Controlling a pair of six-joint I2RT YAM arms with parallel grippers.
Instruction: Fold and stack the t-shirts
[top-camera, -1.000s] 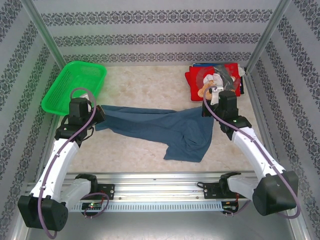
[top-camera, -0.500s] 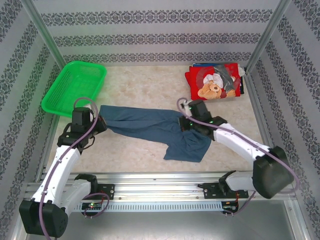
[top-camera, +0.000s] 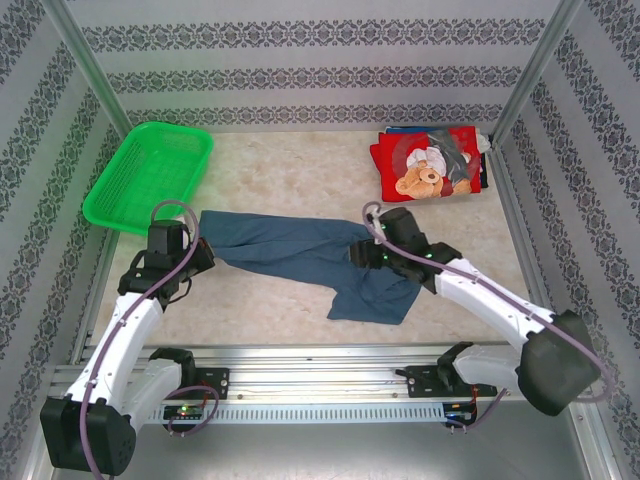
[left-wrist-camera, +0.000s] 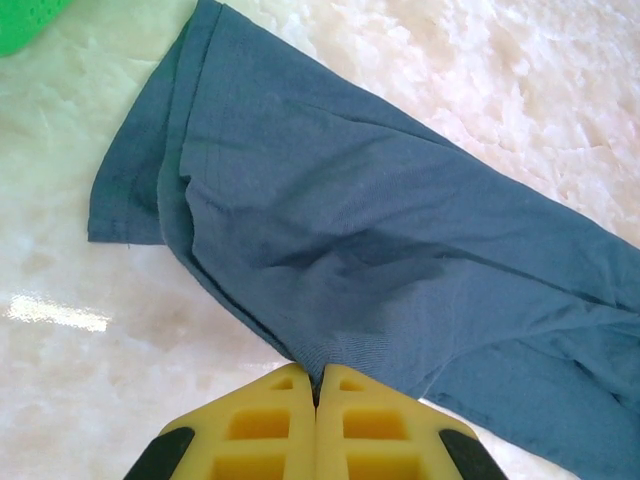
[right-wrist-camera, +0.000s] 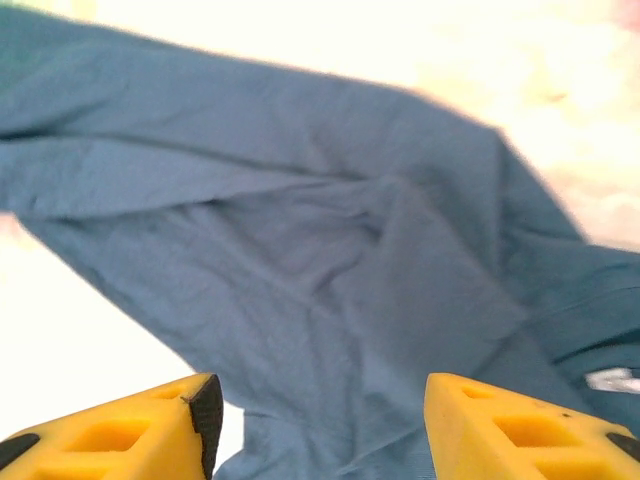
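Observation:
A slate-blue t-shirt (top-camera: 300, 250) lies stretched and rumpled across the middle of the table, its lower part bunched at the front right. My left gripper (top-camera: 192, 245) is shut on the shirt's left edge; in the left wrist view the yellow fingers (left-wrist-camera: 270, 420) pinch a fold of the blue cloth (left-wrist-camera: 380, 250). My right gripper (top-camera: 362, 252) hovers over the shirt's right part with its jaws apart and nothing between them; the blue cloth (right-wrist-camera: 330, 260) spreads under the yellow fingertips (right-wrist-camera: 150, 425). A folded red t-shirt with a teddy-bear print (top-camera: 428, 165) lies on darker folded ones at the back right.
A green mesh basket (top-camera: 148, 170) stands at the back left. Patterned walls and metal posts enclose the table. Bare marble surface (top-camera: 290, 170) lies between the basket and the folded stack, and along the front edge.
My right arm swung from the red stack down and left onto the blue shirt, and its jaws have opened. The left gripper kept its hold and drew slightly nearer.

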